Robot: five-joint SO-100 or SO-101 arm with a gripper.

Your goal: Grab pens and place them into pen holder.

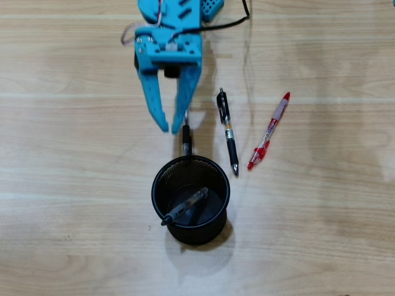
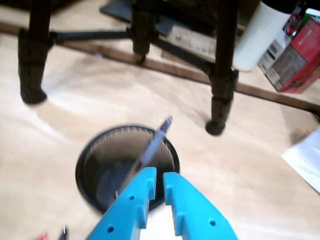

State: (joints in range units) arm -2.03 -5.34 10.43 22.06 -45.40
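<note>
Overhead view first: our blue plastic gripper [image 1: 174, 129] hangs just above the pen holder [image 1: 191, 200], its two tapered fingers spread apart, with a slim dark pen [image 1: 185, 139] under the right finger's tip, its lower end at the holder's rim. We cannot tell from above whether that finger touches it. From the wrist view the fingers look nearly parallel with a narrow gap, and nothing sits between their tips [image 2: 158, 176]. The holder [image 2: 95, 160] is a round black wire-mesh cup with a solid rim; one transparent pen [image 1: 184, 207] leans slantwise inside it. On the pale wood-grain table [image 1: 74, 185], right of the holder, lie a black pen with a yellow band [image 1: 227, 131] and, further right, a red-and-transparent pen [image 1: 269, 131]. Writing on the red box [image 2: 295, 60] behind is too blurred to read
</note>
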